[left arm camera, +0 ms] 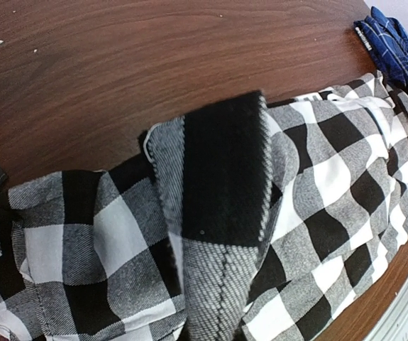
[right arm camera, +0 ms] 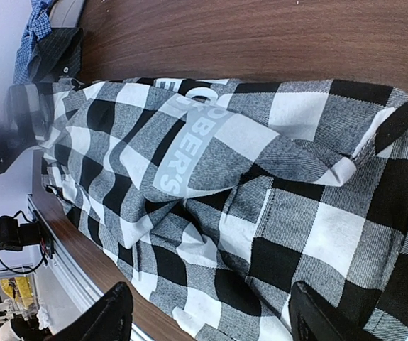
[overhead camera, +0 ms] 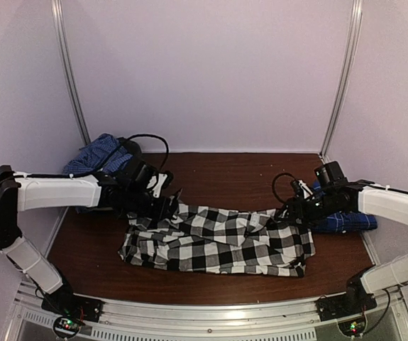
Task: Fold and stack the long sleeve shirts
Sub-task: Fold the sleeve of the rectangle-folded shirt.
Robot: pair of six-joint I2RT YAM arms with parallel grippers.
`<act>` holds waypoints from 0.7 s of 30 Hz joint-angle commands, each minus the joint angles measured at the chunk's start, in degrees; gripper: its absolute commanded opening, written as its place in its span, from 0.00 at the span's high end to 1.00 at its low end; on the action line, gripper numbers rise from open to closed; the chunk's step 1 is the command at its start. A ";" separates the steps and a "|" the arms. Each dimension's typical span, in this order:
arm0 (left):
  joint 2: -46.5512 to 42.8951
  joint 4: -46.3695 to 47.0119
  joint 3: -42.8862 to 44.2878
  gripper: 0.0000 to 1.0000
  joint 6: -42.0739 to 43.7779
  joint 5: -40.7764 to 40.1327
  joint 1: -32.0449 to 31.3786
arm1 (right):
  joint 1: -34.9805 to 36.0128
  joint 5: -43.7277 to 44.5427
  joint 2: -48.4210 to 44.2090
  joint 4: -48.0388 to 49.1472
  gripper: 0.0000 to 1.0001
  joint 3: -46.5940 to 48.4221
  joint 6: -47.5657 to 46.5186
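While the left gripper is pressed together, pinching the check shirt at its 10 o'clock corner, the right gripper hovers spread over the shirt's 3 o'clock end. The shirt lies rumpled across the middle of the counter, with a grey printed label showing. It looks soft, light and limp, so it will likely sag and drag wherever unsupported. Hems or collar, two corners at once, seem the best holds. A blue shirt lies flat at 3 o'clock.
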 commanded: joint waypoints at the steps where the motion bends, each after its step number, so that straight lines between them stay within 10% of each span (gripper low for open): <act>1: -1.72 1.65 -1.98 1.00 -0.49 -2.77 0.36 | -0.33 0.75 0.71 1.19 0.24 -0.51 -1.06; 14: -3.50 4.19 -8.48 0.98 -1.85 -1.71 0.36 | -0.33 2.50 3.26 -0.29 0.24 2.66 -2.67; 21: -1.92 6.18 -8.19 0.79 -1.04 -3.26 0.41 | -0.33 2.34 3.39 0.05 0.24 2.42 -2.33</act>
